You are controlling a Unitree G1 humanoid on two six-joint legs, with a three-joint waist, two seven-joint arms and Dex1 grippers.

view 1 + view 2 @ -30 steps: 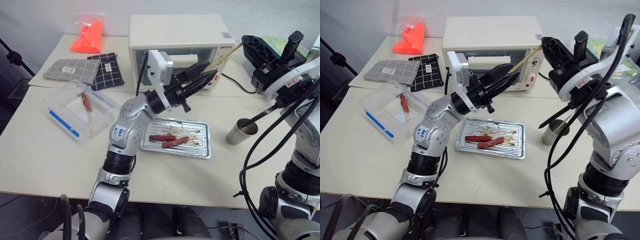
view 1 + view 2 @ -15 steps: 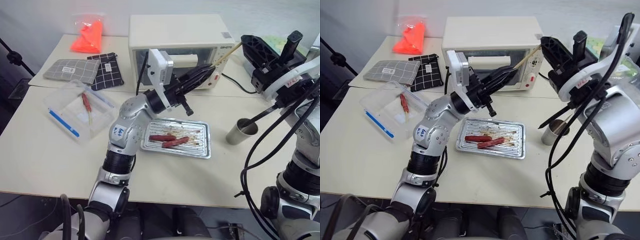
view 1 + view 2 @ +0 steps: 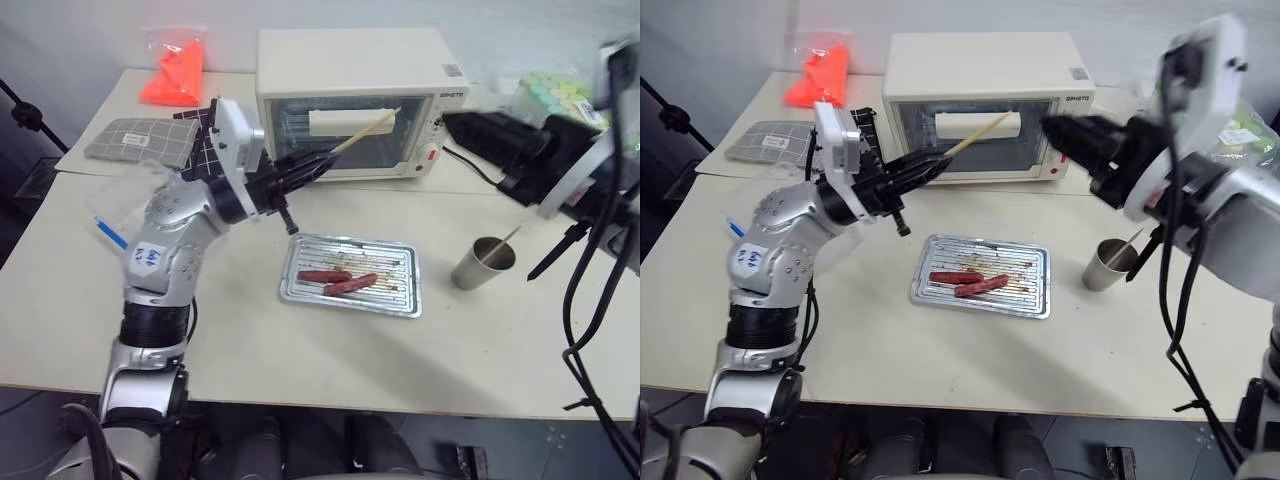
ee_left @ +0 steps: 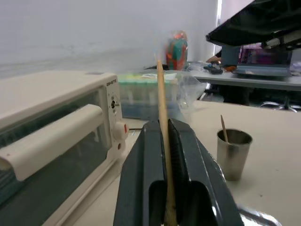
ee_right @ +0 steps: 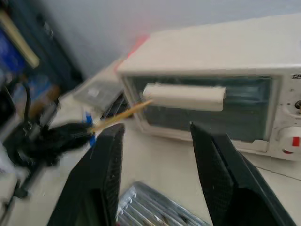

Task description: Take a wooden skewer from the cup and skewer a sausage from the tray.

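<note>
A thin wooden skewer (image 3: pixel 365 128) sticks up and to the right out of my left gripper (image 3: pixel 315 163), which is shut on its lower end, in the air in front of the oven door. The left wrist view shows the stick clamped between the fingers (image 4: pixel 186 141). My right gripper (image 5: pixel 157 128) hovers above the cup, open and empty, pointing toward the skewer's tip. The steel cup (image 3: pixel 483 263) stands right of the tray with another stick in it. Two reddish-brown sausages (image 3: pixel 325 275) (image 3: pixel 351 284) lie side by side on the silver tray (image 3: pixel 395 270).
A cream toaster oven (image 3: pixel 350 70) stands behind the tray. A clear plastic box (image 3: pixel 108 215) lies at the left, partly behind my left arm. Fabric pouches (image 3: pixel 140 138) and an orange bag (image 3: pixel 172 75) are at the back left, green-capped tubes (image 3: pixel 550 90) at the back right.
The right gripper let go of the skewer's far end, opened, rolled and dropped a little. The left arm swung to the left, carrying the skewer away from the right gripper.
</note>
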